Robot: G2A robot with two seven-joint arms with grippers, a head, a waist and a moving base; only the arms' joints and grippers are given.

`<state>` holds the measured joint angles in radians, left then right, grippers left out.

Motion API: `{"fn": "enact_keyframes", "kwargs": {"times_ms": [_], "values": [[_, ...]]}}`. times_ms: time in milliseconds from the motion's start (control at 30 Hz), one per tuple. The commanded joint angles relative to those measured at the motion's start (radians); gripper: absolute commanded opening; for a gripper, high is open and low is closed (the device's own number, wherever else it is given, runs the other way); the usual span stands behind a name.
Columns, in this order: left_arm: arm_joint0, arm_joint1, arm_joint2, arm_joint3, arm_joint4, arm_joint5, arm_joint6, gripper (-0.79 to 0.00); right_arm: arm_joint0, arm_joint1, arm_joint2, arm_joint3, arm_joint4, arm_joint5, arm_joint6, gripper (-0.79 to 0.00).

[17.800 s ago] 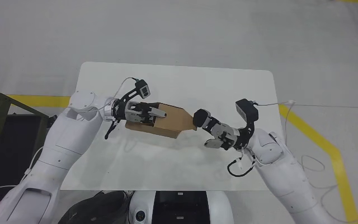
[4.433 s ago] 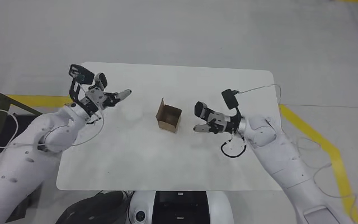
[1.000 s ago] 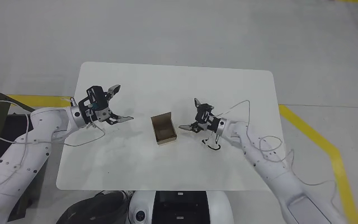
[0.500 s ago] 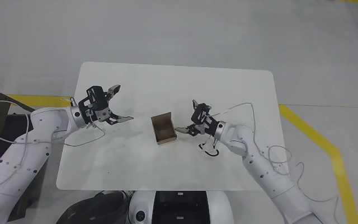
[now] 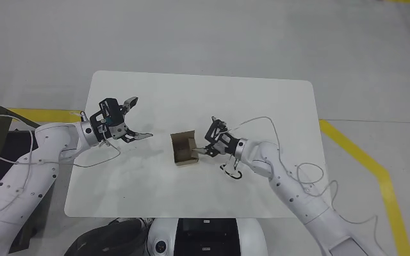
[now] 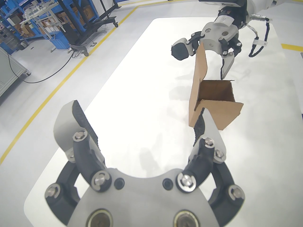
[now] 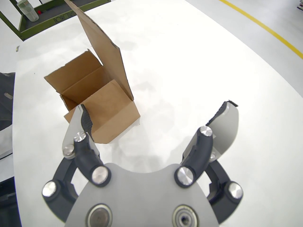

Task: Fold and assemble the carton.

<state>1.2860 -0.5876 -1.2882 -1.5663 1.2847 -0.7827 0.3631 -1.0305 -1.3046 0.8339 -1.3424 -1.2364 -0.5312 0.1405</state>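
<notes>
A small brown carton (image 5: 184, 148) stands upright mid-table, open at the top, with one tall flap (image 7: 104, 48) sticking up. My right gripper (image 5: 204, 136) is open just to the carton's right. One of its fingers (image 7: 81, 119) rests against the top edge of the carton's near wall (image 7: 111, 116), and the other hangs over bare table. My left gripper (image 5: 141, 118) is open and holds nothing, a hand's width to the left of the carton (image 6: 213, 105). In the left wrist view the right gripper (image 6: 201, 62) shows behind the tall flap.
The white table (image 5: 256, 96) has bare room all around the carton. A black cable loop (image 5: 229, 171) hangs from the right arm onto the table. A green cart (image 7: 59, 8) stands on the floor beyond the table's edge.
My right gripper has moved left up to the carton, and the carton has shifted slightly left. The left arm has moved left, away from the carton, and its gripper has opened.
</notes>
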Motion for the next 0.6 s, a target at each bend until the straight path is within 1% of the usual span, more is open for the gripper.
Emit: {"fn": "enact_keyframes", "kwargs": {"times_ms": [0, 67, 233, 333, 400, 467, 567], "values": [[0.000, 0.000, 0.000, 0.000, 0.000, 0.000, 0.000, 0.000, 0.002, -0.003, -0.009, -0.008, -0.024, 0.027, 0.021, 0.000], [0.000, 0.000, 0.000, 0.000, 0.000, 0.000, 0.000, 0.000, 0.000, -0.005, -0.018, -0.021, -0.047, 0.050, 0.043, 0.000], [0.000, 0.000, 0.000, 0.000, 0.000, 0.000, 0.000, 0.000, -0.007, -0.009, -0.032, -0.070, -0.065, 0.070, 0.082, 0.000], [0.000, 0.000, 0.000, 0.000, 0.000, 0.000, 0.000, 0.000, -0.020, -0.008, -0.021, -0.094, -0.043, 0.061, 0.066, 0.000], [0.000, 0.000, 0.000, 0.000, 0.000, 0.000, 0.000, 0.000, -0.032, -0.005, -0.007, -0.100, -0.014, 0.034, 0.048, 0.000], [0.000, 0.000, 0.000, 0.000, 0.000, 0.000, 0.000, 0.000, -0.034, 0.000, 0.003, -0.089, 0.010, -0.035, 0.040, 0.000], [0.000, 0.000, 0.000, 0.000, 0.000, 0.000, 0.000, 0.000, -0.031, 0.004, 0.016, -0.056, 0.030, -0.091, 0.032, 0.000]]}}
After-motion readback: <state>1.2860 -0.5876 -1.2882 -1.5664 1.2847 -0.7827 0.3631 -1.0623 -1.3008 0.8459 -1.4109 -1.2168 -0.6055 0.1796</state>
